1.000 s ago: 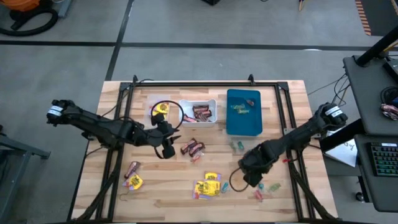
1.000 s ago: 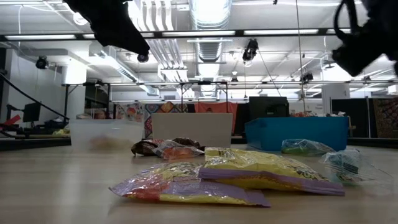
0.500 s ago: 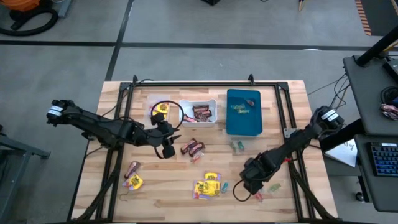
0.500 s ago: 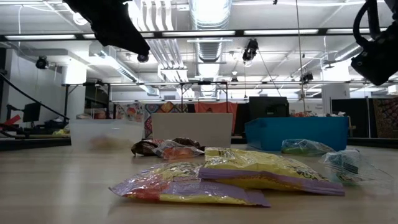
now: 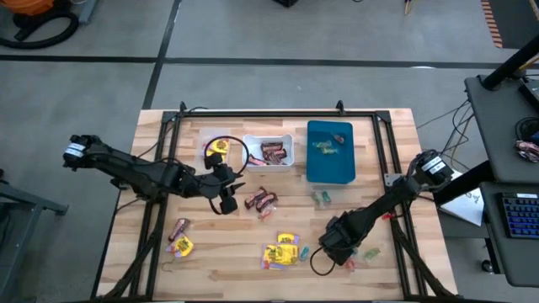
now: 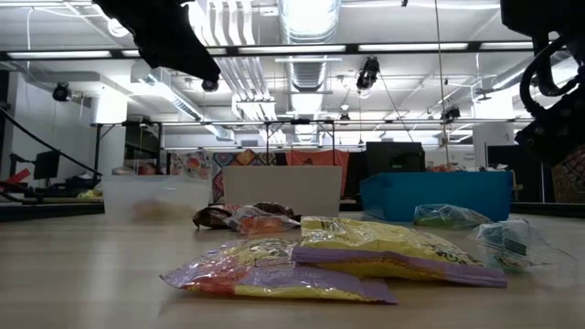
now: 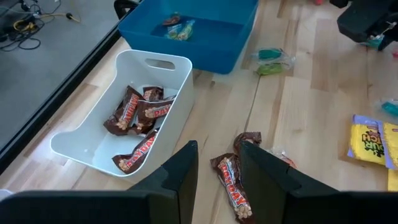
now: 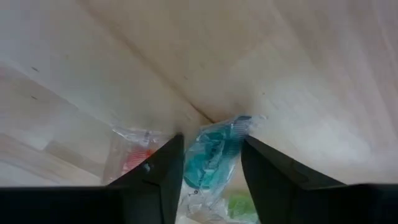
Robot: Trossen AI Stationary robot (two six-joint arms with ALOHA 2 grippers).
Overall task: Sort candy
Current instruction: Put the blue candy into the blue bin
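Low at the table's near right edge, right gripper (image 8: 211, 171) with fingers spread on either side of a teal piece (image 8: 213, 155), red piece (image 8: 134, 158) just beside it, neither one pinched. Near centre, yellow packets (image 5: 283, 249) lying in a loose cluster on the wooden table (image 5: 210, 261); one more yellow packet beside a brown-red bar well apart toward the near left. Mid-table, left gripper (image 7: 217, 171) hovering with fingers parted and empty above brown-red bars (image 7: 233, 180) loose on the wood. Green pieces (image 5: 321, 198) just in front of the blue bin (image 5: 330, 172). Farther back, white bin (image 7: 99, 140) with several brown-red bars inside, clear bin (image 5: 221, 151) with a yellow packet, blue bin with a few small sweets.
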